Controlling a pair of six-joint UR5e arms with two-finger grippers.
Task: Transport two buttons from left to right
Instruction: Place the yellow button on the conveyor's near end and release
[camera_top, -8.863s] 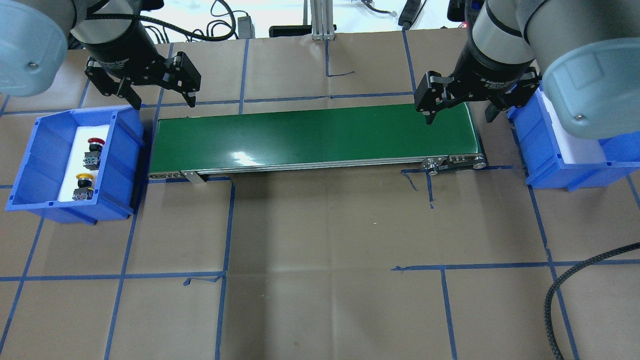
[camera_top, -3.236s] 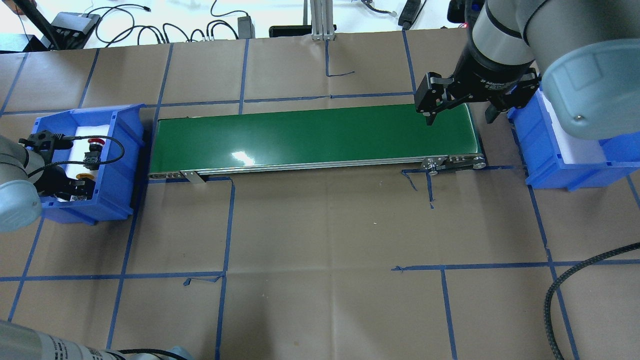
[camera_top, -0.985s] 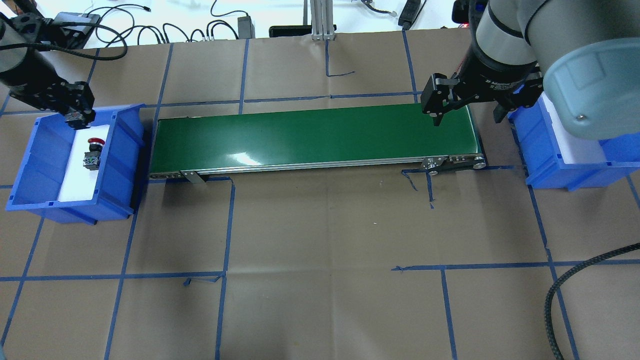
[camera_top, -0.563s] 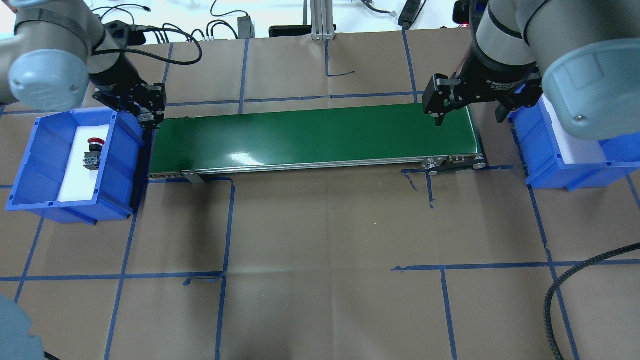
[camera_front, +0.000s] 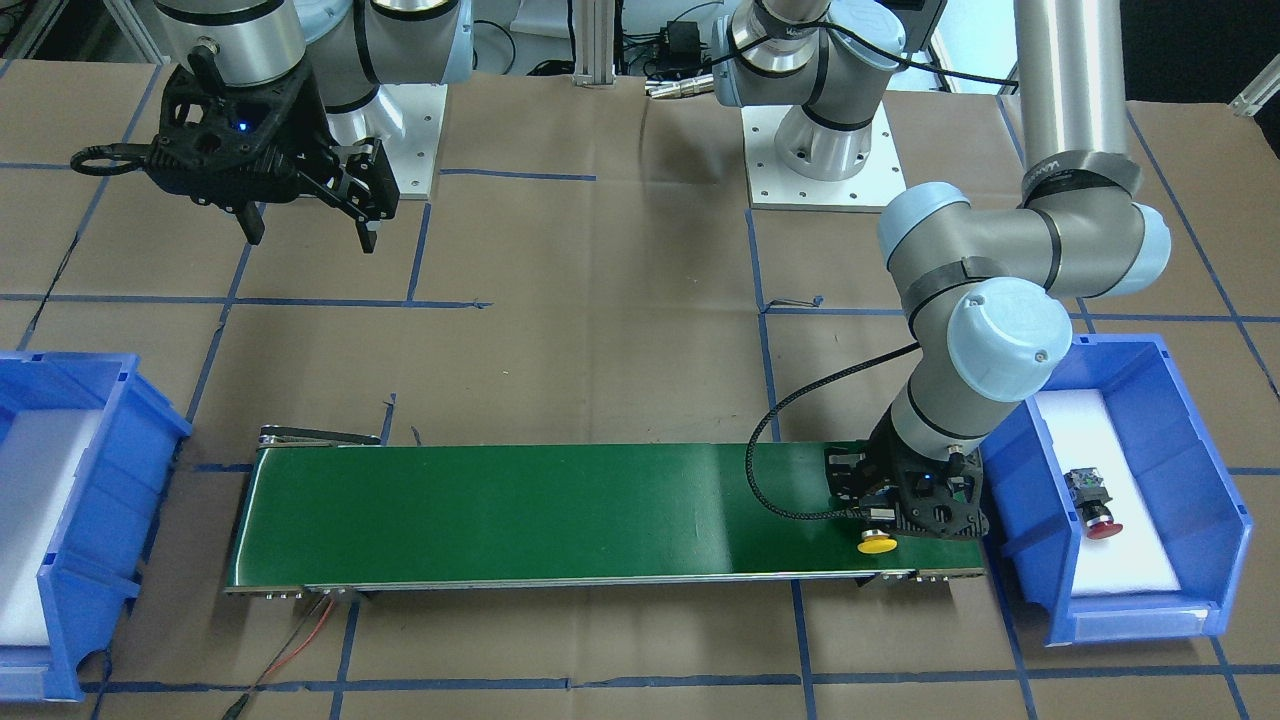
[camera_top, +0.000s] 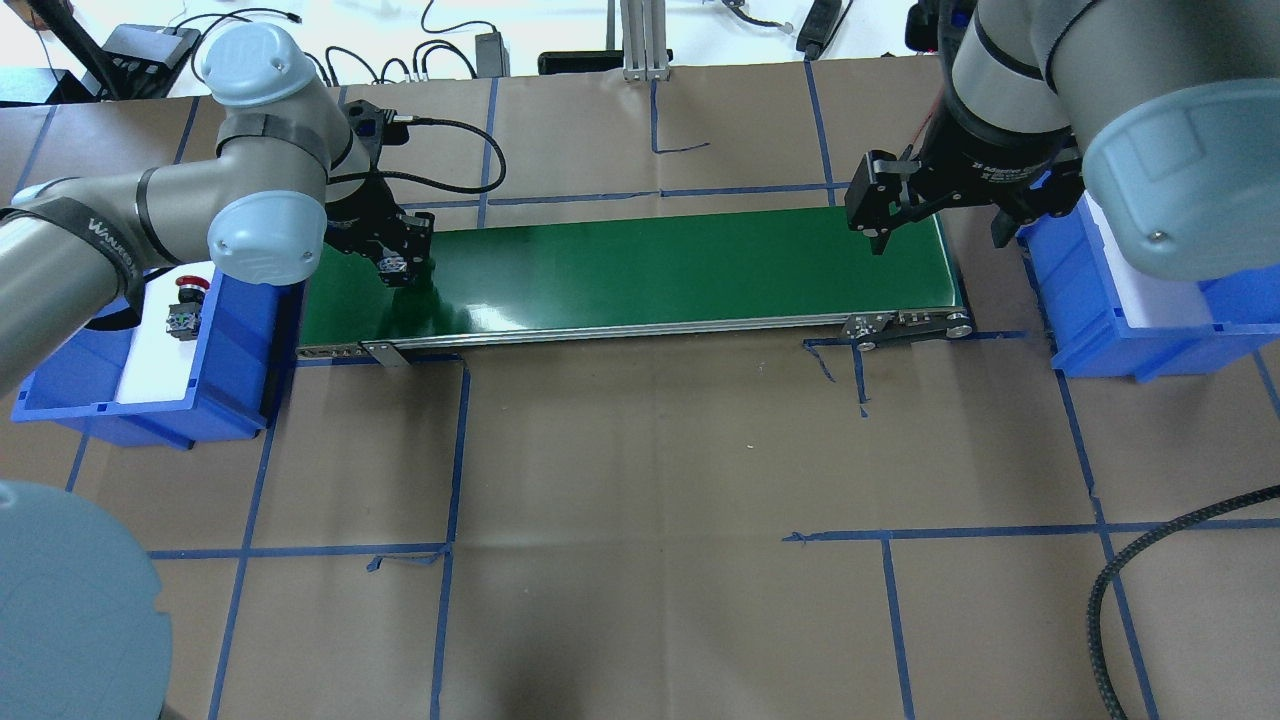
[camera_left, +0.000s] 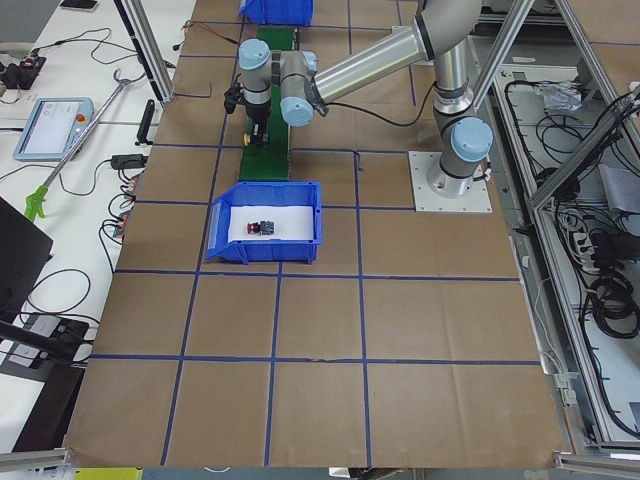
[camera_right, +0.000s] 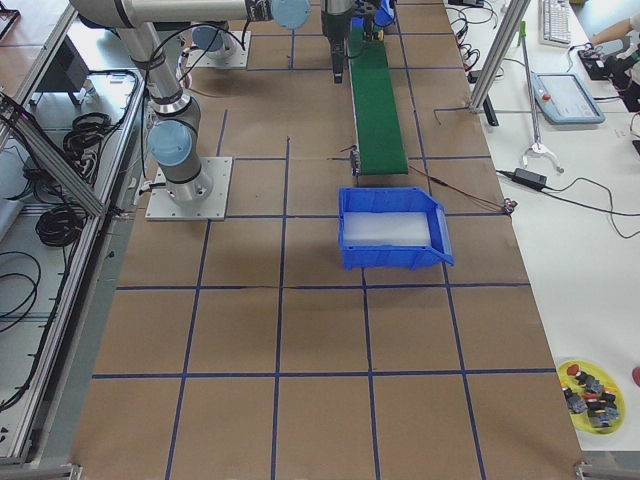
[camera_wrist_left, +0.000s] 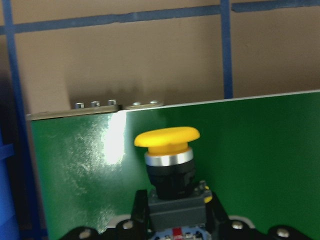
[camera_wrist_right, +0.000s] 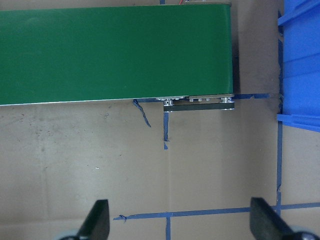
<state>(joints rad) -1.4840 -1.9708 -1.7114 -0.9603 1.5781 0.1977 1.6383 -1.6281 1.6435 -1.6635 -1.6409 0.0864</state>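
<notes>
1. The left gripper (camera_front: 903, 512) is clamped on the yellow-capped button (camera_wrist_left: 167, 150) by its dark body, with the cap jutting out past the fingers
2. That button hangs low over the left end of the green conveyor belt (camera_front: 520, 510); whether it touches the belt cannot be told
3. The red-capped button (camera_front: 1092, 505) lies on white foam in the left blue bin (camera_front: 1210, 470)
4. The right gripper (camera_front: 312, 238) hovers with jaws spread and empty at the belt's right end, near the right blue bin (camera_front: 100, 500)
</notes>
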